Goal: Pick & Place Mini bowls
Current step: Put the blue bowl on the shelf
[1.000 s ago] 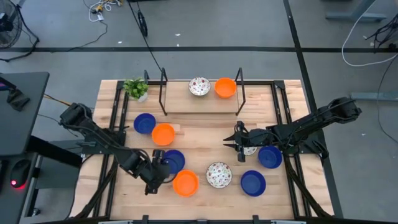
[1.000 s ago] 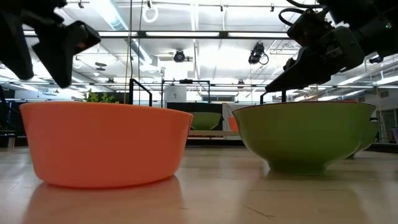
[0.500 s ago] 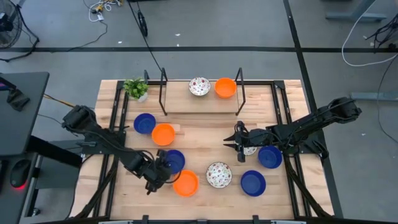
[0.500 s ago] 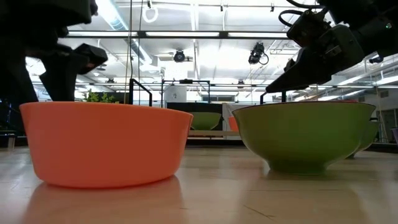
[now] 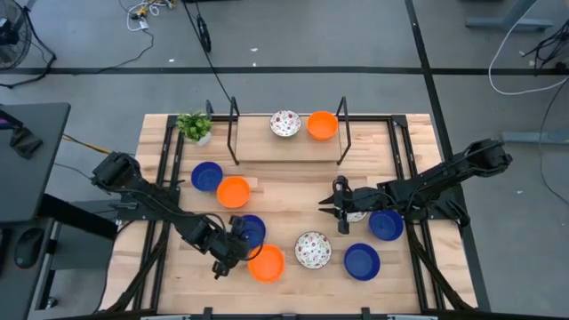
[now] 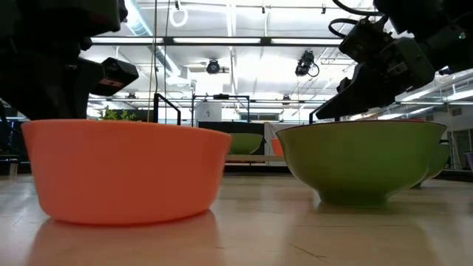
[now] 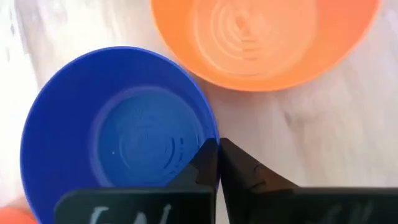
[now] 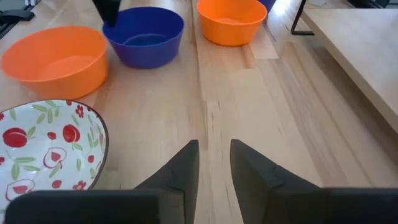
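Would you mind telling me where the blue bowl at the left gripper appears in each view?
High view: blue bowl, lower left of centre.
Low view: not visible.
Left wrist view: left half, rim pinched by the left gripper.
Right wrist view: top, left of centre.
Shared landmark: the adjacent orange bowl.
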You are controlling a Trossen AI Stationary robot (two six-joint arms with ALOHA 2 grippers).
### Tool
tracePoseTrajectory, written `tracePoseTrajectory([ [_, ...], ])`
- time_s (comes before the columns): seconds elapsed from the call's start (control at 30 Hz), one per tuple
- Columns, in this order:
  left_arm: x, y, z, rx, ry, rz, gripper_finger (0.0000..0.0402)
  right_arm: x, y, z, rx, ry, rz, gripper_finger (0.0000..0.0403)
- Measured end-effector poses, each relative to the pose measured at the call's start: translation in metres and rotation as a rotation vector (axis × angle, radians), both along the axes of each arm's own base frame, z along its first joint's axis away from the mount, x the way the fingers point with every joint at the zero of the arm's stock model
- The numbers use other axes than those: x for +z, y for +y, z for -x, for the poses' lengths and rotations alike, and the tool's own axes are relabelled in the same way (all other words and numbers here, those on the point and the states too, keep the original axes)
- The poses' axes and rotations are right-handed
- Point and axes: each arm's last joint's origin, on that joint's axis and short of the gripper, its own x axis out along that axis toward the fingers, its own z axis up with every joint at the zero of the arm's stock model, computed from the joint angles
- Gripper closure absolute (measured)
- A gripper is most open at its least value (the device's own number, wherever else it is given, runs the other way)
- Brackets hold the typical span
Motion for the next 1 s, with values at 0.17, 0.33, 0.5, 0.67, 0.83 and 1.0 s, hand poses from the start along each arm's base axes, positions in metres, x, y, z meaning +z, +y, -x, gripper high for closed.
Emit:
tracePoseTrajectory([
  [0.17,0.026,-0.004,-0.014,0.007,-0.062,-0.002,0.0395,-0.002,0.000,-0.001,0.000,0.008,0.002,0.0309],
  [0.33,0.072,0.012,-0.038,0.065,-0.127,-0.067,0.0396,-0.002,0.000,-0.001,0.000,0.002,0.000,0.0309],
  [0.5,0.097,0.065,-0.062,0.243,-0.133,-0.129,0.0398,-0.002,0.000,-0.001,-0.001,0.002,-0.002,0.0309],
  [0.67,0.097,0.144,-0.076,0.453,-0.105,-0.142,0.0399,-0.002,0.000,-0.001,0.000,0.002,0.000,0.0309],
  [0.83,0.088,0.218,-0.077,0.639,-0.062,-0.097,0.0398,-0.002,0.000,-0.001,0.002,0.006,0.005,0.0309],
  [1.0,0.064,0.264,-0.079,0.734,0.002,-0.111,0.0398,-0.003,0.000,-0.001,0.002,0.014,0.007,0.0309],
])
